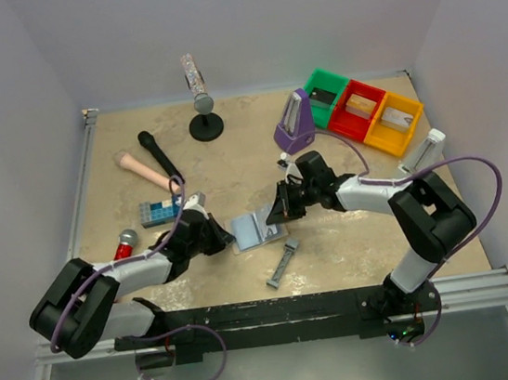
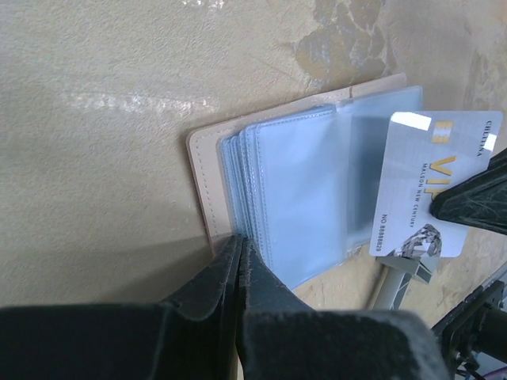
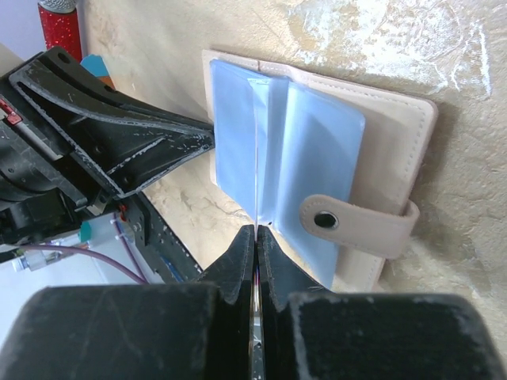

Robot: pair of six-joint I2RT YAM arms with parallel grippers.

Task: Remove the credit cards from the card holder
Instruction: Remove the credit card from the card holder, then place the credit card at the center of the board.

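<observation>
The card holder (image 1: 253, 231) lies open on the table, tan outside with pale blue sleeves (image 2: 301, 190). My left gripper (image 2: 240, 240) is shut on its left edge, also shown in the top view (image 1: 224, 238). My right gripper (image 3: 257, 229) is shut on a silver-grey credit card (image 2: 424, 186) with "VIP" print. That card stands partly out of a sleeve and shows edge-on in the right wrist view (image 3: 258, 158). The holder's snap strap (image 3: 352, 226) lies open over the right half. The right gripper sits at the holder's far right corner (image 1: 282, 207). No black cards are visible.
A grey metal bar (image 1: 283, 262) lies just in front of the holder. A blue brick (image 1: 159, 212) and a red microphone (image 1: 124, 244) lie to the left. A black microphone (image 1: 160, 155), a stand (image 1: 205, 121), a purple object (image 1: 294, 121) and coloured bins (image 1: 357, 109) stand further back.
</observation>
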